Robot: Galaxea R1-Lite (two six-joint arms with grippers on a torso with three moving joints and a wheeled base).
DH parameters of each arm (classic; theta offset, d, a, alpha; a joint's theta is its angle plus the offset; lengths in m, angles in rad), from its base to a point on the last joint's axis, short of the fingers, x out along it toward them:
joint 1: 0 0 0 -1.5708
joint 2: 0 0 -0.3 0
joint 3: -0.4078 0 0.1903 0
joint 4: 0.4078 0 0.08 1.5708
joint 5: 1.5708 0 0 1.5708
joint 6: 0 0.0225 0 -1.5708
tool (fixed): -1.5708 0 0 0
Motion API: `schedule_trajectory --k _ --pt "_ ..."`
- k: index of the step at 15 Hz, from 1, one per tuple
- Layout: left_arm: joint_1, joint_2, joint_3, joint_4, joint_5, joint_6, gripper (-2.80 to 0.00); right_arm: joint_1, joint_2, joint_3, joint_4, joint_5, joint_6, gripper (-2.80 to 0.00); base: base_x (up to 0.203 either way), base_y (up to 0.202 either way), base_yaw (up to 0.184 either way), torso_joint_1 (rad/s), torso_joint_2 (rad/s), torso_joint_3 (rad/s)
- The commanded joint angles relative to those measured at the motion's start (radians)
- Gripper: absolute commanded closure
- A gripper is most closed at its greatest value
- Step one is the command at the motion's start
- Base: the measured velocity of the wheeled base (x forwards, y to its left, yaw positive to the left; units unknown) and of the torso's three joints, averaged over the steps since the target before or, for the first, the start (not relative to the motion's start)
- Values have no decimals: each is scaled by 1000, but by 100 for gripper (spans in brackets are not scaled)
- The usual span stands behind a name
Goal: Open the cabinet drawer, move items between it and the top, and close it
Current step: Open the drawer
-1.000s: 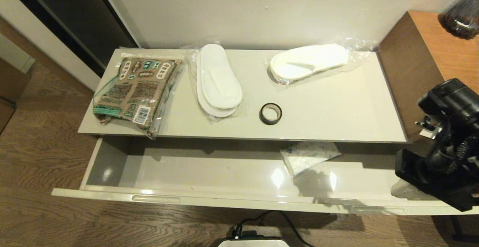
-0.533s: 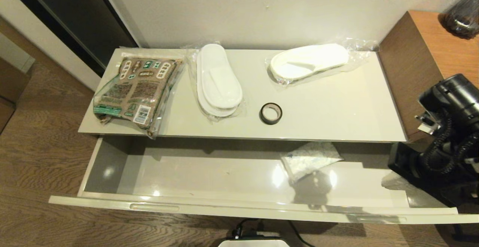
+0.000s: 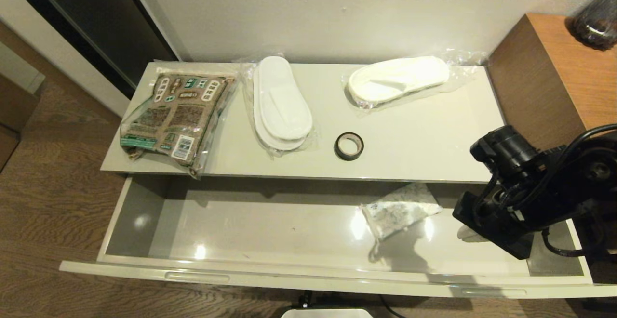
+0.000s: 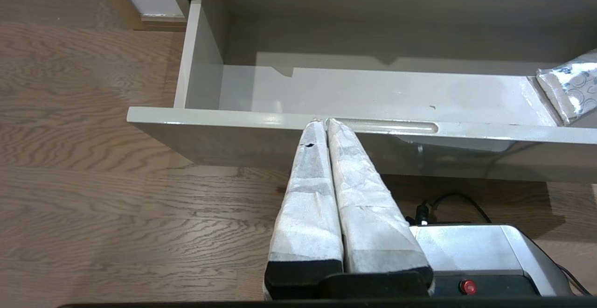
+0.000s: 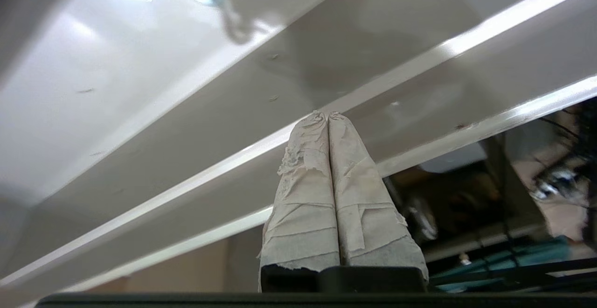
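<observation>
The cabinet drawer (image 3: 308, 275) stands pulled far out, its left part bare inside. On the top (image 3: 434, 149) lie the brown-and-green packet (image 3: 173, 115) at the left, two wrapped slipper pairs (image 3: 282, 106) (image 3: 395, 79) and the black tape roll (image 3: 348, 146). My right gripper (image 3: 468, 233) is shut and empty, above the drawer's right part, just right of a white sachet (image 3: 397, 207). In its wrist view the right gripper (image 5: 328, 114) points at the drawer's glossy panels. My left gripper (image 4: 325, 121), shut and empty, sits in front of the drawer front (image 4: 233, 128), beside its left slot handle (image 4: 392, 126).
A taller brown wooden unit (image 3: 549, 67) with a dark glass vase (image 3: 597, 14) stands right of the cabinet. The robot base (image 4: 485, 256) and a black cable sit on the wood floor under the drawer front. The wall is behind the top.
The drawer has slid further out toward me. My right arm has swung left and down from beside the cabinet's right end to above the drawer's right part.
</observation>
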Motion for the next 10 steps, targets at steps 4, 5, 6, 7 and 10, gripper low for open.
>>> schedule_trajectory --k 4,5,6,7,10 --pt "0 0 0 0 0 0 0 -2 115 129 -116 -2 -1 0 0 0 0 0 0 0" --pt "0 0 0 0 0 0 0 -4 135 151 -165 -4 0 0 0 0 0 0 0 0" --pt "0 0 0 0 0 0 0 -4 149 165 -205 -4 1 0 0 0 0 0 0 0" --pt "0 0 1 0 0 0 0 -5 160 177 -229 -5 1 0 0 0 0 0 0 0" --pt "0 0 0 0 0 0 0 -5 181 203 -255 -3 1 0 0 0 0 0 0 0"
